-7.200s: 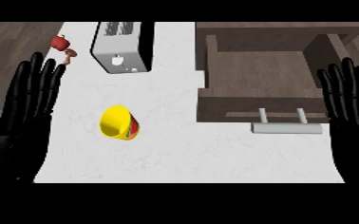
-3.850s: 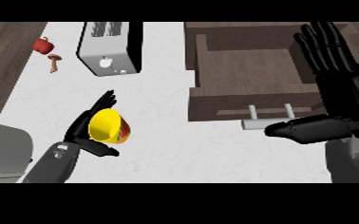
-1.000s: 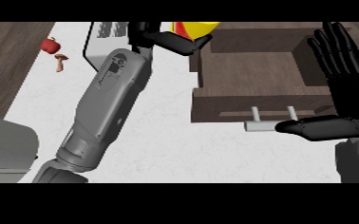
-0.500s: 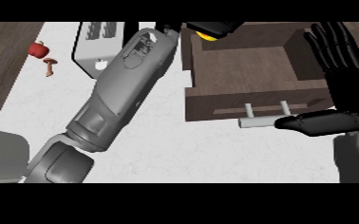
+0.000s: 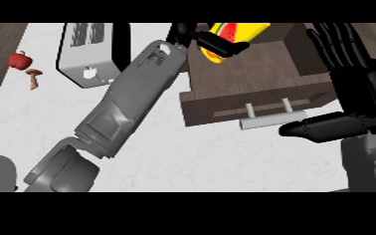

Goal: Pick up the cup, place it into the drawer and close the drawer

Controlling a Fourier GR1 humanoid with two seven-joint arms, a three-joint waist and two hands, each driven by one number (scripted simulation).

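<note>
While the left hand (image 5: 213,41) holds it over the far left corner of the open drawer (image 5: 257,74), the yellow cup (image 5: 238,31) lies tilted, its long axis running roughly from the drawer's left wall up and away to the right. Which end is the mouth I cannot tell, as its top is cut off. The left hand's thumb lies nearly straight across the cup's near side, gripping it. A red and green patch shows on the cup beside that thumb; it cannot be read as writing. At the drawer's right side the right hand (image 5: 351,99) stands with its fingers straight and holds nothing, its thumb lying just beside the right end of the drawer's grey handle (image 5: 272,120). Left of the drawer a toaster (image 5: 88,55) stands on the white counter (image 5: 220,164).
</note>
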